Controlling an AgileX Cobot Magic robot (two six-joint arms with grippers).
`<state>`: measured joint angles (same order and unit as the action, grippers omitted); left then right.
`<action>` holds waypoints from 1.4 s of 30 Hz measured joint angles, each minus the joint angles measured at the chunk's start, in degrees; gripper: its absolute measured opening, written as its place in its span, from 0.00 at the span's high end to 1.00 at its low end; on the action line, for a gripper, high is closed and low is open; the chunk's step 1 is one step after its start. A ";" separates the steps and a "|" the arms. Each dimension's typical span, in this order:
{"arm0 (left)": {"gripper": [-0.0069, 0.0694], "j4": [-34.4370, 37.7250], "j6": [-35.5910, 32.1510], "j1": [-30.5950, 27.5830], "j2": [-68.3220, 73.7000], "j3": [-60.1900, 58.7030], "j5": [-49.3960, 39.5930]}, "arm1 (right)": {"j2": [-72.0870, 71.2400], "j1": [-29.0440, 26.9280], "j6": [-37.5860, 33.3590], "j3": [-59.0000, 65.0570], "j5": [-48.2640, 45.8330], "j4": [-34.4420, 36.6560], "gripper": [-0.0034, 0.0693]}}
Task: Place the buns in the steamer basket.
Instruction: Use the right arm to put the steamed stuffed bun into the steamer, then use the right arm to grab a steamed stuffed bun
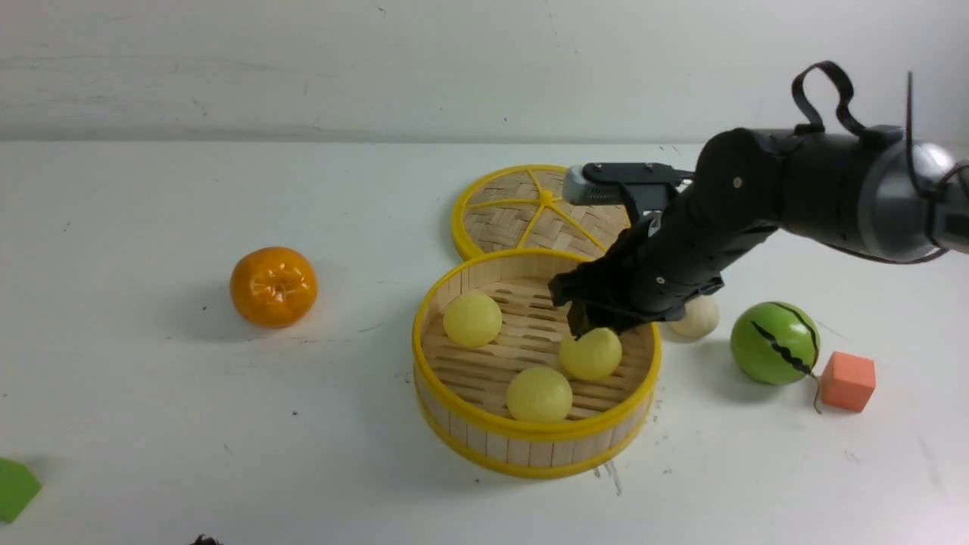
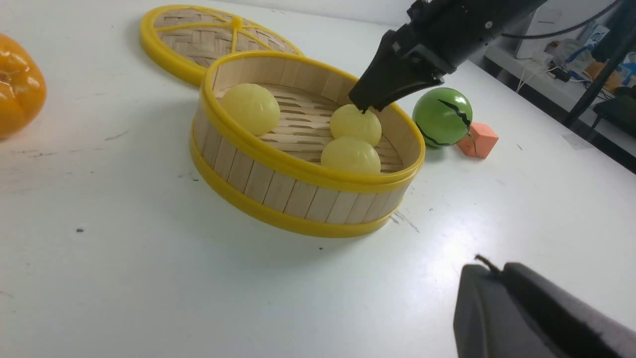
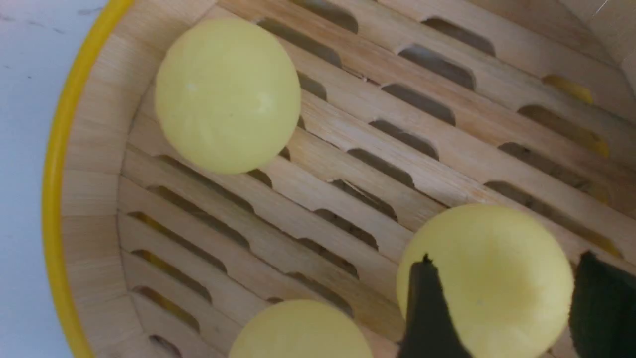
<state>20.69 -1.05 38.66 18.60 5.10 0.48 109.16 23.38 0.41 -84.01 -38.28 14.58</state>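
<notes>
The steamer basket (image 1: 530,443) stands mid-table, with three pale yellow buns on its slatted floor: one at the back left (image 1: 472,319), one in front (image 1: 539,394), one on the right (image 1: 590,353). My right gripper (image 1: 587,329) reaches down into the basket over that right bun (image 3: 489,278). Its black fingers (image 3: 427,308) stand open on either side of the bun, which rests on the slats. A cream-white bun (image 1: 696,318) lies on the table just right of the basket, partly hidden behind my right arm. My left gripper (image 2: 489,268) hovers shut over bare table, near the basket (image 2: 298,199).
The woven lid (image 1: 541,212) lies flat behind the basket, touching it. A glossy orange (image 1: 273,287) sits to the left. A green striped ball (image 1: 774,342) and an orange cube (image 1: 848,381) lie to the right. A green flat piece (image 1: 15,488) sits at the front left edge.
</notes>
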 joint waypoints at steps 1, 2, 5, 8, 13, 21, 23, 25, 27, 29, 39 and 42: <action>0.87 0.00 0.00 0.00 0.00 0.00 0.00 | -1.86 0.00 0.00 0.00 -0.58 -1.23 0.36; 0.87 0.00 0.00 0.00 0.00 0.00 0.00 | -3.19 0.00 0.00 0.00 -1.15 -2.39 0.34; 0.86 0.00 0.00 0.00 0.00 0.00 0.00 | -7.67 -0.66 2.25 -0.10 -2.91 -8.59 0.32; 0.86 0.00 0.00 0.00 0.00 0.00 0.00 | -8.31 -2.99 6.99 -0.29 -3.78 -12.60 0.37; 0.86 0.00 0.00 0.00 0.00 0.00 0.00 | -2.52 -9.22 9.31 -1.62 -3.59 -13.95 0.54; 0.85 0.00 0.00 0.00 0.00 0.00 0.00 | 5.76 -12.96 8.04 -8.92 -6.19 -8.67 0.61; 0.84 0.00 0.00 0.00 0.00 0.00 0.00 | 7.03 -13.01 6.60 -9.85 -6.67 -7.10 0.61; 0.84 0.00 0.00 0.00 0.00 0.00 0.00 | 7.66 -13.01 5.92 -9.92 -6.67 -6.31 0.61; 0.84 0.00 0.00 0.00 0.00 0.00 0.00 | 8.36 -13.01 5.77 -9.99 -6.61 -6.12 0.61; 0.83 0.00 0.00 0.00 0.00 0.00 0.00 | 9.16 -13.01 5.60 -10.04 -6.43 -6.12 0.61; 0.82 0.00 0.00 0.00 0.00 0.00 0.00 | 10.97 -13.01 5.37 -10.24 -4.16 -7.21 0.63; 0.82 0.00 0.00 0.00 0.00 0.00 0.00 | 11.37 -13.01 5.37 -10.31 -3.85 -8.13 0.67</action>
<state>20.69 -1.05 38.66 18.60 5.10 0.48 120.53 10.37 5.78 -94.32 -42.13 6.45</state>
